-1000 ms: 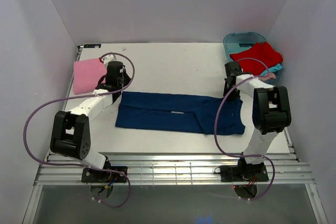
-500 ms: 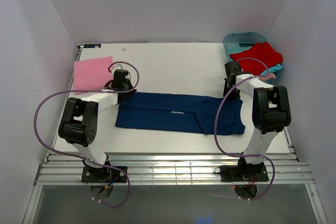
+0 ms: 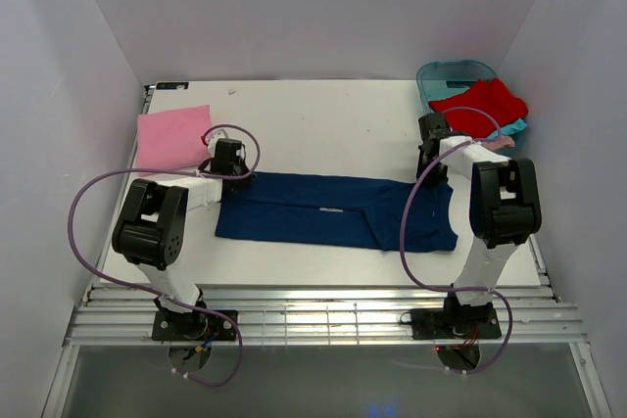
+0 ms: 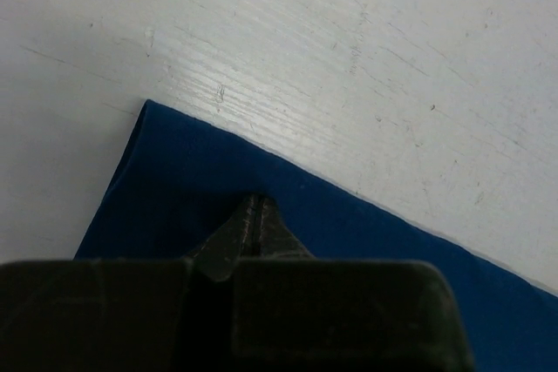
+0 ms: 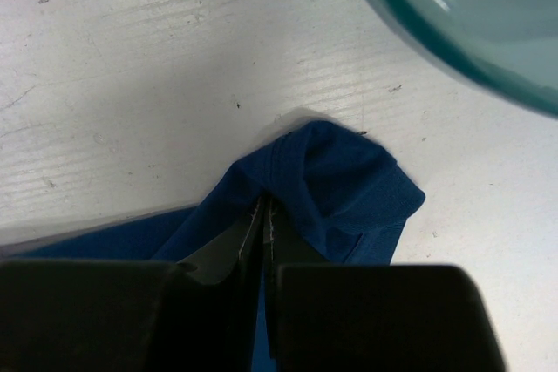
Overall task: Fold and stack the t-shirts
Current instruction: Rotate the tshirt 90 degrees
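Okay, status: navy t-shirt (image 3: 333, 210) lies spread flat as a long strip across the middle of the table (image 3: 323, 119), between the two arms. I have the left gripper (image 4: 255, 205) down at its far left corner, fingers pressed together with no gap, tips on the cloth just inside the edge. From the wrist view I can't tell whether any fabric is actually pinched. At the far right corner the right gripper (image 5: 264, 208) is clamped on a bunched fold of the navy cloth, which puckers up around the tips. Folded pink t-shirt (image 3: 172, 136) sits flat at the far left of the table, apart from the navy one. Heaped red t-shirt (image 3: 480, 105) is in the teal tub (image 3: 446, 73) at the far right.
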`<state>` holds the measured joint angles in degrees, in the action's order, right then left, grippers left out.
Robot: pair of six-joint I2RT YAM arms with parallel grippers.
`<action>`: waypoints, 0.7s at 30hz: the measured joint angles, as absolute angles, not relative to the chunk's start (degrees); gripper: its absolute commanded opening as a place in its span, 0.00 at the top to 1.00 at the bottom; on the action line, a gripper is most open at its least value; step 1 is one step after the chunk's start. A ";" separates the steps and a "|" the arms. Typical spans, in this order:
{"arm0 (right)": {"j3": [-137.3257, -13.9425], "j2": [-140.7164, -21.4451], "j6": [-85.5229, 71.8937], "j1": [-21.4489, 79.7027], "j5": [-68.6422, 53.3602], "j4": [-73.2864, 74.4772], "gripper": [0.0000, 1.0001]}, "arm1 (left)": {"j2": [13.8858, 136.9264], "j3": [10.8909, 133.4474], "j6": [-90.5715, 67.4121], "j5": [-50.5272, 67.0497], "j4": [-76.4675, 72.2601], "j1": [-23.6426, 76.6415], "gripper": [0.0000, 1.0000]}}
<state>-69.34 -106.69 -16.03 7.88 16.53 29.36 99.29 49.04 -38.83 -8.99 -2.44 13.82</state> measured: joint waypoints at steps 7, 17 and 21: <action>-68.82 -106.30 -16.08 7.94 17.23 28.97 0.92 | 98.24 48.12 -42.70 -14.55 -1.19 14.46 1.00; -67.77 -105.34 -16.25 8.01 18.04 28.67 0.92 | 95.29 45.52 -47.20 -20.23 1.89 14.37 1.00; -67.64 -104.92 -16.23 8.01 18.74 30.26 0.92 | 95.00 45.34 -48.12 -21.02 2.46 14.37 1.00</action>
